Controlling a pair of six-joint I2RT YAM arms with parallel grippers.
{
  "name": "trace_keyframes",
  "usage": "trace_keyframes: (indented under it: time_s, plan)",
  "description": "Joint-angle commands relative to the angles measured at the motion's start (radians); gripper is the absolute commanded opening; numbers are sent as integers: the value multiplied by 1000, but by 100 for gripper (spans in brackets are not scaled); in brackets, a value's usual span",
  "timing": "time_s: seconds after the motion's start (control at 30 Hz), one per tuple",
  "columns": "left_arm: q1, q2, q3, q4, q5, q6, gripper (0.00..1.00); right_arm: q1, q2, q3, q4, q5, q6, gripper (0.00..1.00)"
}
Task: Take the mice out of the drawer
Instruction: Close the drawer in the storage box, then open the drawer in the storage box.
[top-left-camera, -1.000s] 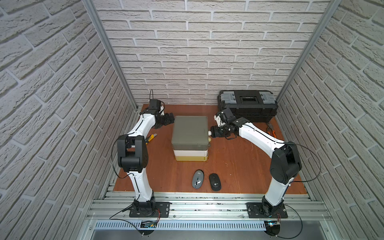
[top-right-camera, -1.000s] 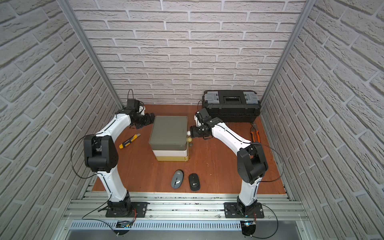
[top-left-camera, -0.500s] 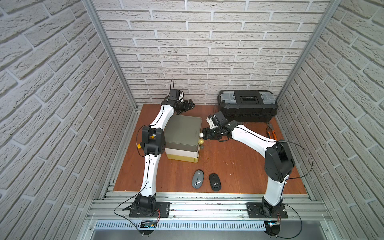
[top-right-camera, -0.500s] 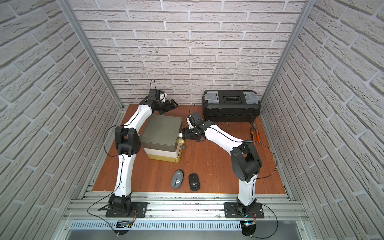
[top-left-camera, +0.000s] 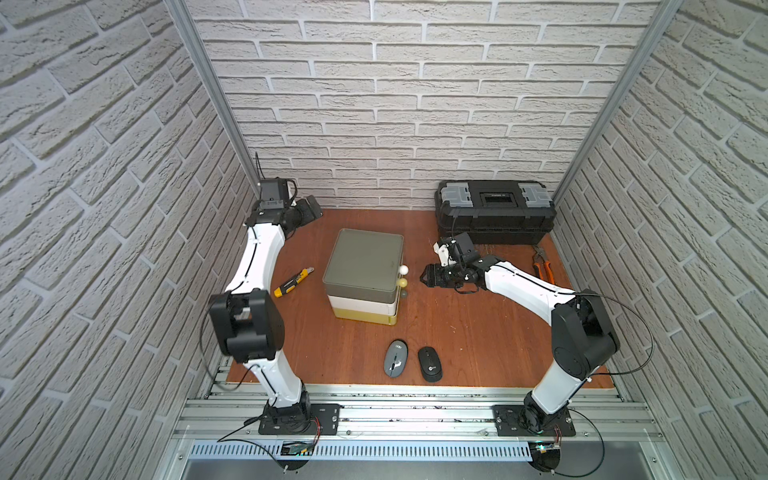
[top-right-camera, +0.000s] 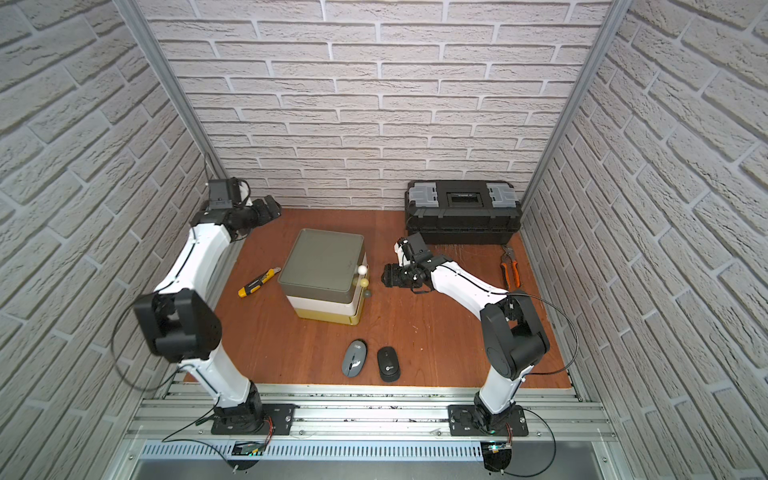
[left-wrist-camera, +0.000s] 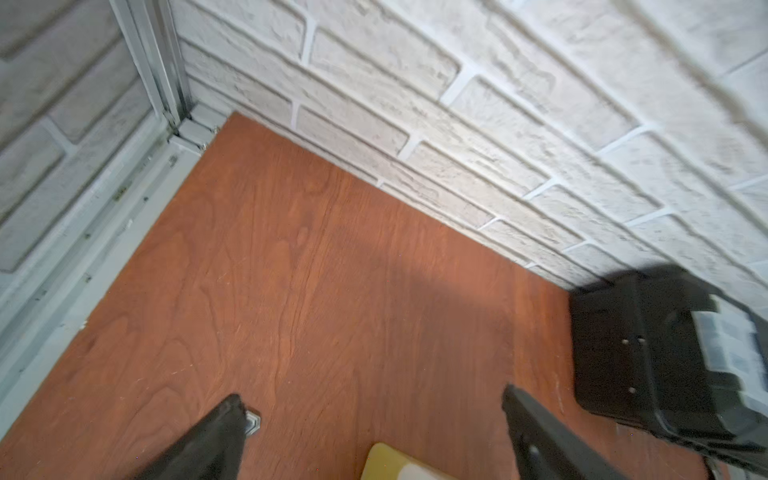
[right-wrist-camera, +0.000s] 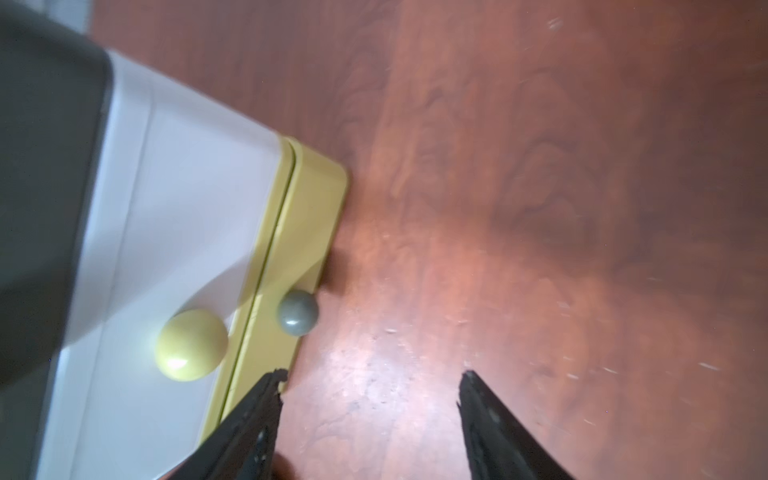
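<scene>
Right gripper (top-left-camera: 428, 277) is hovering low beside the knob side of the drawer unit (top-left-camera: 363, 259), pointing at the knobs with a gap between. Its jaws are standing part open and holding nothing. In the wrist view the yellow knob (right-wrist-camera: 192, 345) and grey knob (right-wrist-camera: 297, 312) are sitting just ahead of its fingertips.

Left gripper (top-left-camera: 309, 208) is hanging in the back corner on its own side, over bare table (left-wrist-camera: 311, 291). Its jaws are spread wide and empty.

All three drawers are sitting pushed in, so the contents are hidden.

Two mice are lying side by side on the table near the front edge, well apart from the drawer unit: grey mouse (top-left-camera: 395, 358) and black mouse (top-left-camera: 429, 363).

A utility knife (top-left-camera: 293, 281) is lying between the left arm and the drawer unit. The toolbox (top-left-camera: 494, 208) is sitting against the back wall, with pliers (top-left-camera: 543, 266) lying just in front of it.
</scene>
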Motion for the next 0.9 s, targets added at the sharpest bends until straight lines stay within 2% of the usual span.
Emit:
trace_keyframes:
  time_s: [0.0,0.1,0.2,0.33,0.47,0.67,0.73,0.87]
  plan:
    - [-36,-119,-184,-5,14,4,98,-43,3,-121,421,-381,162,67]
    - [-37,-239,-303,-2,45,-23,98,-76,58,-227,855,-560,420,65]
    - [-39,-323,-326,-62,40,-10,98,-74,88,-249,1024,-628,523,65]
    - [-41,-365,-287,-156,75,32,98,-73,114,-256,1050,-649,537,65]
    - [-52,-321,-234,-258,219,83,98,-64,157,-252,1133,-676,591,65]
    - [-115,-225,-169,-387,193,157,96,-47,179,-239,1100,-669,578,65]
    - [-125,-199,-156,-413,179,172,91,-40,174,-237,1072,-666,559,65]
    - [-128,-152,-145,-461,106,193,68,-28,159,-242,1009,-656,514,65]
